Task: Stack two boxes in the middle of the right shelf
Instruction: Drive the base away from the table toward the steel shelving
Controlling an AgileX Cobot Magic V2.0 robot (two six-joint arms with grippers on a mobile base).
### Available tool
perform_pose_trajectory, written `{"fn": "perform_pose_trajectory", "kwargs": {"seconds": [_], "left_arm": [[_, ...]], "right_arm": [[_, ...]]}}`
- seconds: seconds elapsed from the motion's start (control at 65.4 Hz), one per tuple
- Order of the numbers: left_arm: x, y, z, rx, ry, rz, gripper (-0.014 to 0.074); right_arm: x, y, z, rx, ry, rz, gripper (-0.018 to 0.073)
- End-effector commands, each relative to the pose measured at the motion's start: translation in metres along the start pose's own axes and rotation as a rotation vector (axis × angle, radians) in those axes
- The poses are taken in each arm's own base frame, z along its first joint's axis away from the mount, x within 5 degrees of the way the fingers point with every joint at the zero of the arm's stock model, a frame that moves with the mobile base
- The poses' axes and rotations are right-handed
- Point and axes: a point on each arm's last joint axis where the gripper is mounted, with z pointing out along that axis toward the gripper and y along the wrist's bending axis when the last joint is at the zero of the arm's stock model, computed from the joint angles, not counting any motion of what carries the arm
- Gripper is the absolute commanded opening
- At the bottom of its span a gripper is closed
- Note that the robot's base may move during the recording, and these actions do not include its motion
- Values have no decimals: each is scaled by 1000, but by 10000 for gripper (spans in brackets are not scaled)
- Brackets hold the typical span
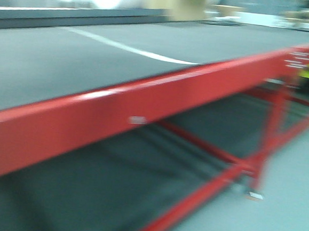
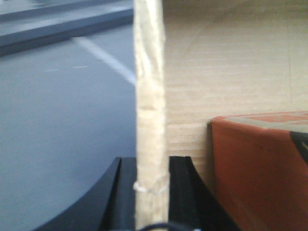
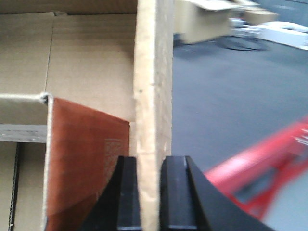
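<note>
Gripped by opposite walls: open cardboard box [image 2: 231, 72], left gripper [image 2: 151, 192] and right gripper [image 3: 153, 192] each with jaws pinched narrow on a board edge. Held above grey deck of red-beamed rack [image 1: 144, 109]; steel-railed shelf not seen. Judged best: kept level, both grips equal, lest red-brown inner carton [image 2: 255, 168] slide.

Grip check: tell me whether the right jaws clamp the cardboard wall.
Yes, the black jaws press both faces of the box wall.
</note>
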Motion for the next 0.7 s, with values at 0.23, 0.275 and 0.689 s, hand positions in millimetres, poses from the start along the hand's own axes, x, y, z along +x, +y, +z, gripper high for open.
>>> {"fn": "perform_pose_trajectory", "kwargs": {"seconds": [0.23, 0.275, 0.689], "left_arm": [[-6, 4, -2, -15, -35, 15, -111], [-6, 4, -2, -15, -35, 15, -111], [-6, 4, -2, -15, -35, 15, -111]], "right_arm": [[-16, -3, -9, -19, -104, -19, -167], [-16, -3, -9, -19, -104, -19, -167], [-16, -3, -9, -19, -104, -19, -167]]}}
